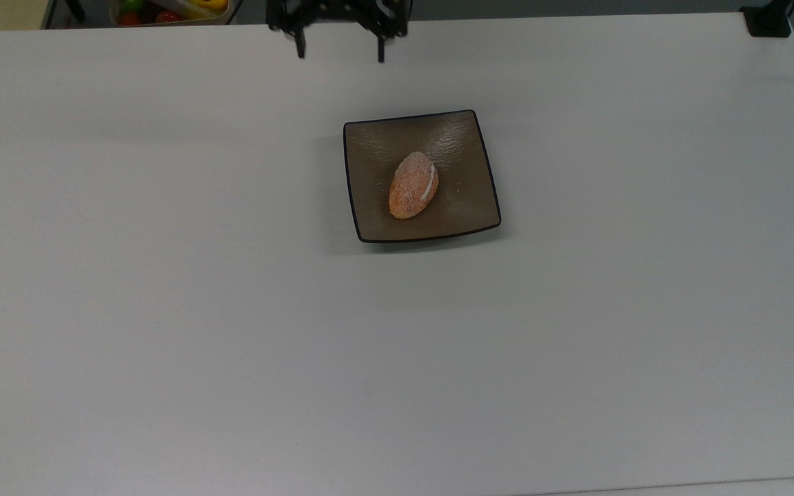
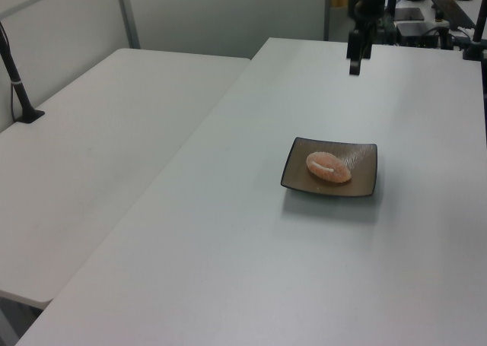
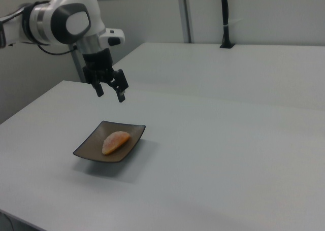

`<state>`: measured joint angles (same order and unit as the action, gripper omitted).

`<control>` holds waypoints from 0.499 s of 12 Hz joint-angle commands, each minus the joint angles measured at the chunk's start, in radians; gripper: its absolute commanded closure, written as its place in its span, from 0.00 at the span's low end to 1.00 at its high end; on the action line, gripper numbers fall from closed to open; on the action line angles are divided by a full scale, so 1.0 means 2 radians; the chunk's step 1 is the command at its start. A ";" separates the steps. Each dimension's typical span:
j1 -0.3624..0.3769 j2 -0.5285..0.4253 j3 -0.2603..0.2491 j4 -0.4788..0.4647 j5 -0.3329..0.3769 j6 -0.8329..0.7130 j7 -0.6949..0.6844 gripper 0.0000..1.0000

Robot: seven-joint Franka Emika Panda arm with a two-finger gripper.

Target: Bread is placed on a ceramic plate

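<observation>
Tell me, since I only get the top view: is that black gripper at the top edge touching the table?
Observer: No. In the right view the gripper hangs in the air, open, well clear of the plate.
Operator: What holds it up there?
Observer: A white arm, reaching in from the right view's left edge.
Operator: Is the bread sitting level?
Observer: From the side, the left view shows the bread lying flat on the plate.

White table (image 1: 163, 310) — brown ceramic plate (image 1: 466, 200) (square)
</observation>
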<state>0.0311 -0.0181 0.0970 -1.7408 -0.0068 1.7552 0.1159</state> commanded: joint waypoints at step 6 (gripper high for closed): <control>0.022 -0.012 -0.030 0.017 -0.044 -0.066 -0.020 0.00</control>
<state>0.0498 -0.0728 0.0537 -1.7301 -0.0838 1.6385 0.0981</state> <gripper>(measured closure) 0.000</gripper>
